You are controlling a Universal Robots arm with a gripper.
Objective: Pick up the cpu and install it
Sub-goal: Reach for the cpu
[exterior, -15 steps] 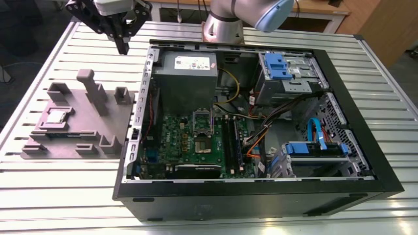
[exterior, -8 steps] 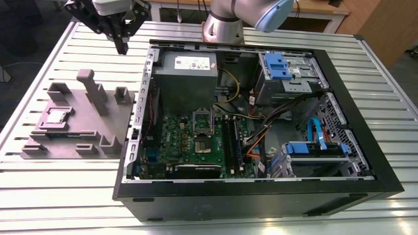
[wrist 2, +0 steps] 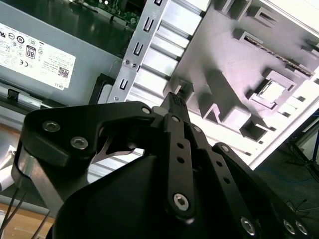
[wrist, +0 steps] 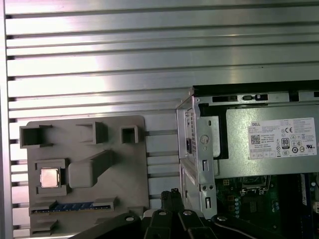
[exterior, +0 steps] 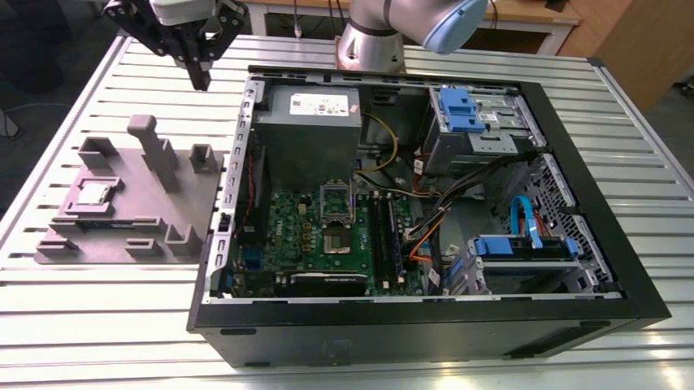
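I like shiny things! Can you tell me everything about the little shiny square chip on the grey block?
The cpu, a small flat square of silver-grey metal, has a shiny top that catches light. It lies flat in a square pocket of the grey plastic holder block, on the slatted metal table at the exterior view's left of the open black computer case. Only the block touches it; the black gripper hangs apart, above the table.
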